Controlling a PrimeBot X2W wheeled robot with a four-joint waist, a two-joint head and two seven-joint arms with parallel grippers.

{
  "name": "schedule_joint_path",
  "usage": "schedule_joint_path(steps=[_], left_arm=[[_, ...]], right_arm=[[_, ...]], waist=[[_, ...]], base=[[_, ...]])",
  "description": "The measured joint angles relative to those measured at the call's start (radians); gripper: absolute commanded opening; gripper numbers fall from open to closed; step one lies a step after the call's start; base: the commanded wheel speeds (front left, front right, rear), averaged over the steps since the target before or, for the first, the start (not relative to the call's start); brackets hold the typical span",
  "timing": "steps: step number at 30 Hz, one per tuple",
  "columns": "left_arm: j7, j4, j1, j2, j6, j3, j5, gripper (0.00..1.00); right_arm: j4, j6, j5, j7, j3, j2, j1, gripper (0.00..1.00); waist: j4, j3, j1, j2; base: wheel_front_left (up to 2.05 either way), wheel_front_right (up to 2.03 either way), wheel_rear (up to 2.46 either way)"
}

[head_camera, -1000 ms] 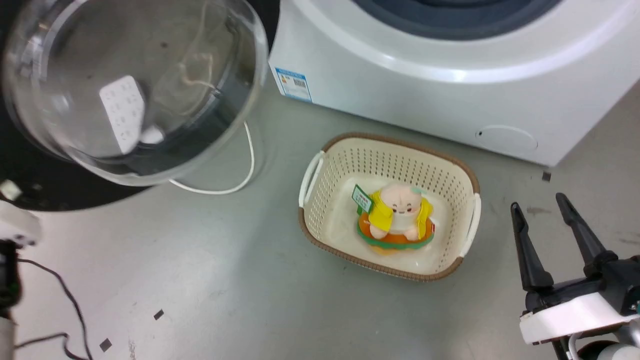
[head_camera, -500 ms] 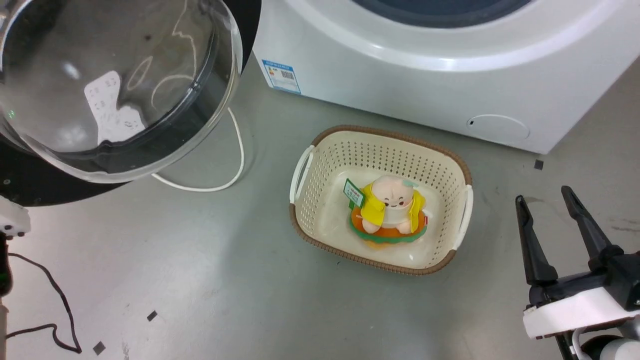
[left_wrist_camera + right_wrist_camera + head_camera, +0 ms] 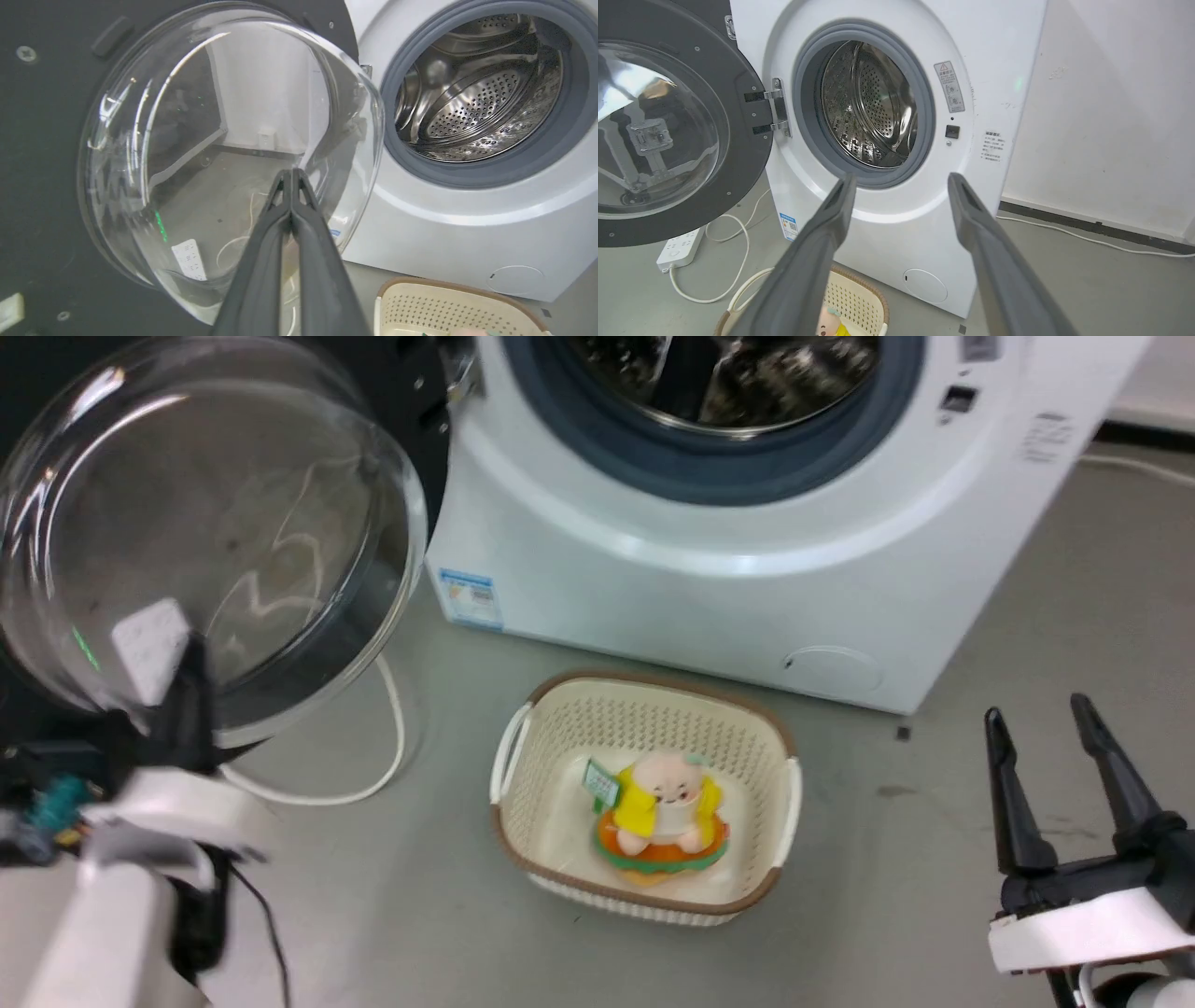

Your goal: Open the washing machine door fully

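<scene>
Over the last second the head camera has tipped up. The whole picture has slid down the frame, and the steel drum [image 3: 728, 373] with its grey rubber ring now shows along the top edge. That shift belongs to the view, not to the things on the floor. The real change is at the lower left of the head view, where the left gripper [image 3: 191, 700] has come in, blurred and so probably moving, its dark fingers in front of the glass. In the left wrist view that gripper [image 3: 290, 179] has its fingers pressed together with nothing between them, tips against the middle of the window. Whether they touch the glass I cannot tell. The right gripper [image 3: 1038, 707] waits at the lower right with its fingers spread, empty, well apart from the door.

The washing machine door [image 3: 205, 523] fills the upper left of the head view. It is a glossy black ring around a bulging clear bowl, through which a power strip [image 3: 677, 247] and a white cable [image 3: 373, 784] on the floor show. In the right wrist view it hangs on its metal hinge [image 3: 777, 109] at the left of the washing machine [image 3: 700, 588], inner face turned outward, and the opening is wholly uncovered. It looks swung wide, so I judge the task done or nearly so, with at most a last nudge left. A cream basket [image 3: 653, 683] holding a plush toy [image 3: 663, 807] sits just below the machine.
</scene>
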Motion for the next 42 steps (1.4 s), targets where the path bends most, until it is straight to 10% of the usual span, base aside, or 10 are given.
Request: schedule_joint_path(steps=[20, 22, 42], left_arm=[[0.000, -0.267, 0.360, -0.156, 0.141, -0.193, 0.113, 0.00], [0.000, -0.266, 0.377, -0.157, 0.154, -0.202, 0.131, 0.96], [-0.007, -0.234, 0.407, -0.170, 0.162, -0.211, 0.147, 1.00]], right_arm=[[0.054, 0.000, 0.012, -0.027, 0.006, 0.038, 0.142, 1.00], [0.066, 0.000, 0.018, -0.027, 0.007, 0.039, 0.155, 1.00], [0.129, 0.000, 0.034, -0.029, 0.019, 0.039, 0.169, 1.00]], waist=[[-0.197, -0.166, 0.0001, 0.0000], [-0.206, -0.170, 0.0001, 0.0000], [-0.211, -0.178, 0.0002, 0.0000]], base=[[0.00, 0.00, 0.00], [0.00, 0.00, 0.00], [0.00, 0.00, 0.00]])
